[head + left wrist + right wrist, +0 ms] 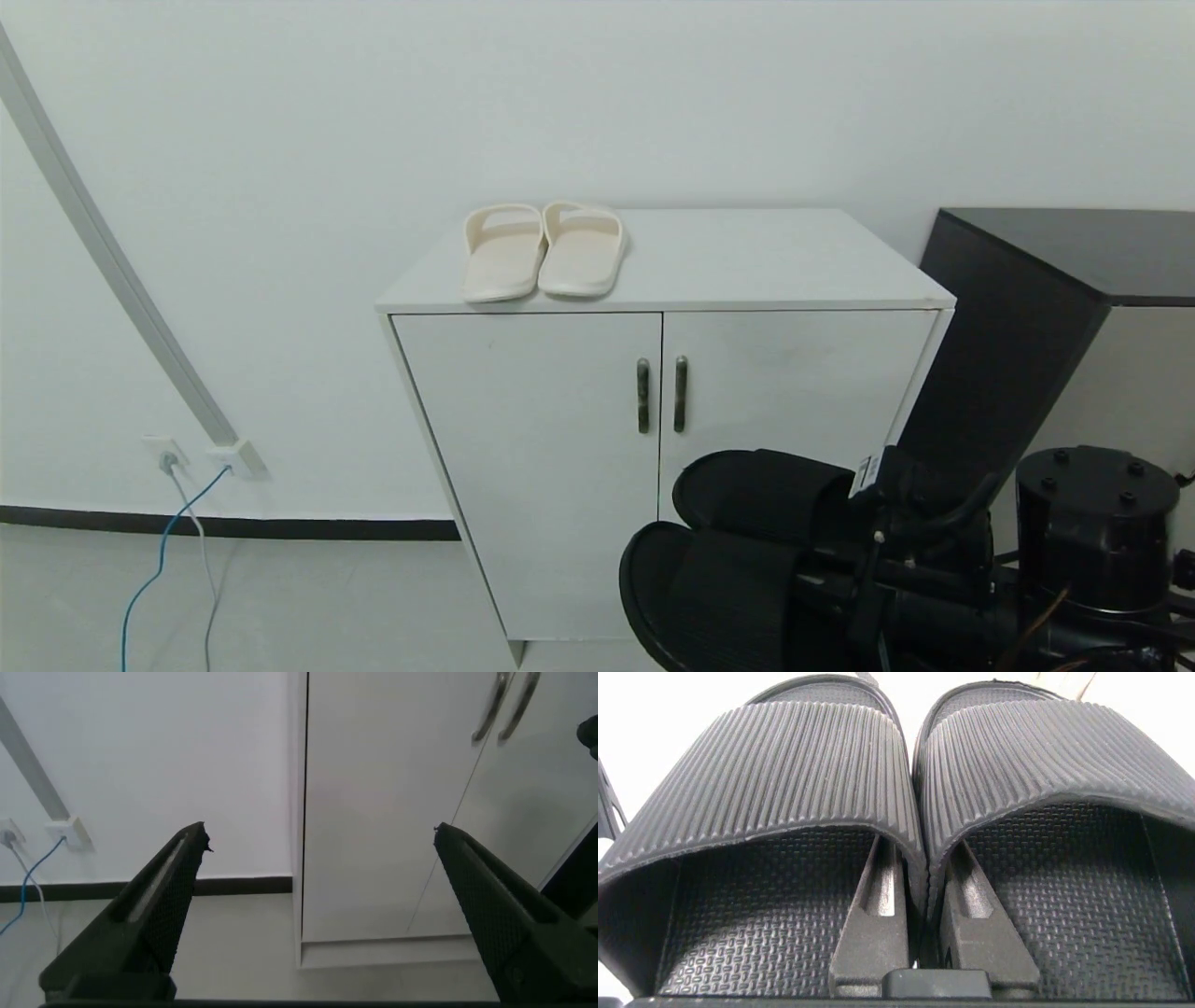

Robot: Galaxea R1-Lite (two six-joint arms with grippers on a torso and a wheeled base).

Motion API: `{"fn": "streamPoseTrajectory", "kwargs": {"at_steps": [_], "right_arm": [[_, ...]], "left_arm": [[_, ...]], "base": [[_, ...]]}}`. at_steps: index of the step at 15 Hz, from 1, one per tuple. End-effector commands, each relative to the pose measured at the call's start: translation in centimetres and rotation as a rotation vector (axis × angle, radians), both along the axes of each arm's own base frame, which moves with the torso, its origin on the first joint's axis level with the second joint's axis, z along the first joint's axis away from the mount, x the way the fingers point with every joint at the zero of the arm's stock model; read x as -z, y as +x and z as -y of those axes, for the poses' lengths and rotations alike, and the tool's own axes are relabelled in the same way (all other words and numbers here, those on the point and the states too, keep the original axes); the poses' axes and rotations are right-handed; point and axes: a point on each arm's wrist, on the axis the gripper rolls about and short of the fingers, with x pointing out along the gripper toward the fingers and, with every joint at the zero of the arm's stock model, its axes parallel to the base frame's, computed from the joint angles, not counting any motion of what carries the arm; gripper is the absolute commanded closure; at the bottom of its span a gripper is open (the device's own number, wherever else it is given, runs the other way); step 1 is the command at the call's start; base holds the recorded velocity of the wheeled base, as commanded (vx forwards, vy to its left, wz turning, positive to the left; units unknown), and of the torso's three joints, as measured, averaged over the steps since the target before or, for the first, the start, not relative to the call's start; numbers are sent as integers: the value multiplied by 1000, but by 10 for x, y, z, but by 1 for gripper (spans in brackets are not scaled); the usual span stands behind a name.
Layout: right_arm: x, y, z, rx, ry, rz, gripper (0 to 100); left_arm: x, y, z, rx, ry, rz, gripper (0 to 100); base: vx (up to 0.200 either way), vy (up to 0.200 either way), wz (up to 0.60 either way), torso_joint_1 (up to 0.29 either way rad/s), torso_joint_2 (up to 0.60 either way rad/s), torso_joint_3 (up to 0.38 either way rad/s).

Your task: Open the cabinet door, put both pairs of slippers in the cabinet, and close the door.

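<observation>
Head view is showing the cabinet [747, 257] with the left door [532, 448] and the right door [794, 373] both lying shut. The two handles [643, 396] are standing very near each other at the middle seam. The beige slippers [543, 250] are sitting side by side on the cabinet top, with their heels at the front edge. The black slippers [747, 523] are hanging low in front of the right door. The right tool [918, 896] is clamping their two inner side walls together between its fingers. The left tool [320, 833] is standing empty with its fingers wide apart, facing the lower part of the left door.

I am seeing several risks. The right door, if it is swinging out, is probably hitting the black pair, because the pair is waiting just in its path. The grasp is taking only the thin inner walls, so one slipper may be sliding out or turning down during a fast move. With the handles so close, the free tool may be catching both of them, or slipping off the smooth bar. A hard pull may also be shaking the beige pair over the edge.

The cabinet top is looking flat, smooth and white. The floor [299, 597] is pale grey, and the wall [280, 140] behind is plain white. A grey duct [93, 243] is running down the wall to a socket [166, 455], with a blue cable [154, 560] hanging from it. A dark unit [1074, 243] is standing just beside the cabinet, on its right.
</observation>
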Motion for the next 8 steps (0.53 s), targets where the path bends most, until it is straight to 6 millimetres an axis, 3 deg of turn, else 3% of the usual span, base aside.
{"fn": "streamPoseTrajectory", "kwargs": {"at_steps": [1, 8], "right_arm": [[1, 0, 0, -2, -2, -2, 100], [3, -1, 1, -10, -17, 3, 100]], "left_arm": [[0, 0, 0, 0, 1, -1, 0], [0, 0, 0, 0, 1, -1, 0]], "base": [[0, 0, 0, -159, 500, 315], [0, 0, 0, -128, 476, 340]]}}
